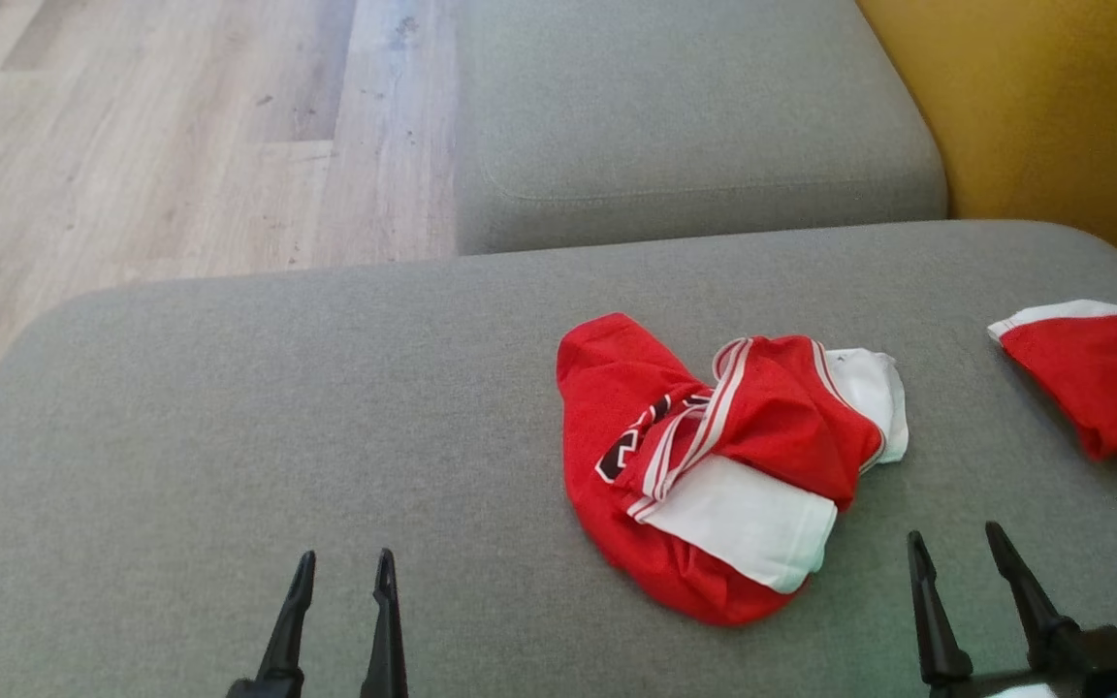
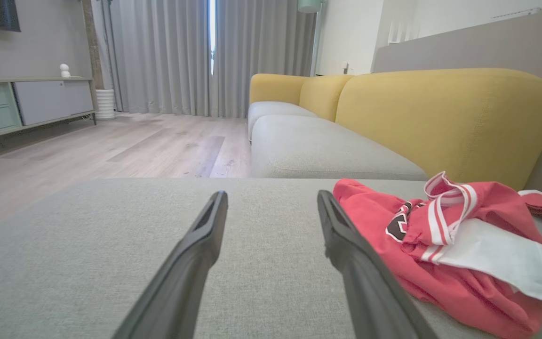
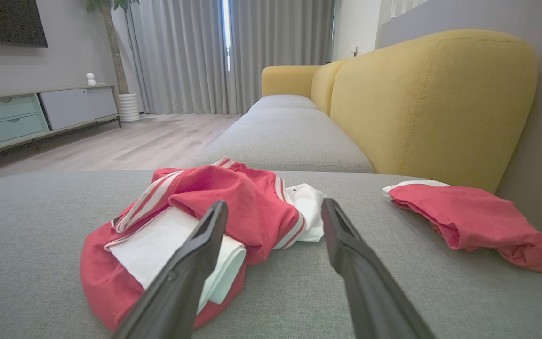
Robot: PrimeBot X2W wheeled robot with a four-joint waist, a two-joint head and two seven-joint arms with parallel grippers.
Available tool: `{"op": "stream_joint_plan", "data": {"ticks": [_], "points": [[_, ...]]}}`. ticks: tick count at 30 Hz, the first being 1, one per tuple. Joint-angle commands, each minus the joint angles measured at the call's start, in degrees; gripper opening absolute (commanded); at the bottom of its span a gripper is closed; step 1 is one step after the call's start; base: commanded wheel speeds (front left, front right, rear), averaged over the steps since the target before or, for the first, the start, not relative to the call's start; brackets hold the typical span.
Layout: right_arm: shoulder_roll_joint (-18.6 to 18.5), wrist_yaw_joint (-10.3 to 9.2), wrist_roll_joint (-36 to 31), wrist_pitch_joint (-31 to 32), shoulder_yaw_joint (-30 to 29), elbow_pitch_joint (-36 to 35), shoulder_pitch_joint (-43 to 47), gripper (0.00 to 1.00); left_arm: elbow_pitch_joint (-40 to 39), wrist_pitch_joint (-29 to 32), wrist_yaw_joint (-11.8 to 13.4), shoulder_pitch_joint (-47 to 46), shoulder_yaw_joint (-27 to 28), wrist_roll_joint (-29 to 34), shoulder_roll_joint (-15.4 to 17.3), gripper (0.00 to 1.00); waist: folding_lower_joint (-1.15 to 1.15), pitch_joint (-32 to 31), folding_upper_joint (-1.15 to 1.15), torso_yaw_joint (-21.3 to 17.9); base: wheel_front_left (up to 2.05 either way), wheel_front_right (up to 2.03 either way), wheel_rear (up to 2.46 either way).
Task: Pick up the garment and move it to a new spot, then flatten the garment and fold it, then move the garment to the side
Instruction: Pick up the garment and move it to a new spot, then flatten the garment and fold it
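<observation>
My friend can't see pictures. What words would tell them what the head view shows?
A crumpled red and white garment lies on a grey cushion, right of the middle. Another red cloth with a white edge lies at the far right. The left tool and right tool point up from the bottom, open and empty.

A grey cushion (image 1: 229, 436) spans the foreground. Its surface is flat and unmarked. A second grey seat (image 1: 675, 116) lies beyond it, with a seam between the two. A yellow backrest (image 1: 1053, 107) runs along the right of both. A red cloth (image 1: 1101, 378) with a white band lies at the cushion's right edge, near the backrest. To the left is pale wood floor (image 1: 132, 145). Grey curtains (image 2: 167, 56) hang at the far wall. A low sideboard (image 2: 26, 103) carries a small white figure (image 2: 65, 70). A ribbed white pot (image 2: 105, 103) stands beside it. A dark screen (image 3: 7, 21) hangs above.
</observation>
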Motion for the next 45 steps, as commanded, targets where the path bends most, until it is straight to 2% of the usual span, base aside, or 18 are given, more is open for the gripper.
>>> {"op": "stream_joint_plan", "data": {"ticks": [1, 7, 13, 23, 45], "points": [[-0.22, 0.14, -0.47, -0.15, 0.92, -2.08, -1.03, 1.0, -2.75, -0.54, -0.52, -1.87, 3.42, 1.33, -1.2, 1.0, 0.01, -0.53, 0.0, 0.61, 0.0, 0.0, 0.0], [0.19, 0.14, -0.28, -0.15, 0.64, -2.48, -0.43, 1.0, -3.41, -0.54, -2.34, -0.68, 6.08, 4.22, -2.73, 1.0, 0.01, -0.82, 0.0, 1.03, 0.0, 0.0, 0.0], [0.33, 0.14, -0.28, -0.15, 0.91, -2.51, -0.61, 1.0, -3.61, -0.54, -2.98, -0.4, 8.41, 4.85, -3.87, 1.0, 0.01, -0.65, 0.0, 0.69, 0.0, 0.0, 0.0], [0.57, 0.14, -0.2, -0.15, 1.1, -2.86, -0.51, 1.0, -3.97, -0.54, -3.12, -0.28, 10.35, 7.64, -4.43, 1.0, 0.01, -0.47, 0.0, 0.57, 0.0, 0.0, 0.0], [0.95, 0.14, -0.24, -0.15, 0.77, -2.89, -0.51, 1.0, -4.12, -0.54, -3.25, -0.07, 10.68, 10.56, -4.68, 1.0, 0.01, -0.31, 0.0, 0.49, 0.0, 0.0, 0.0]]}}
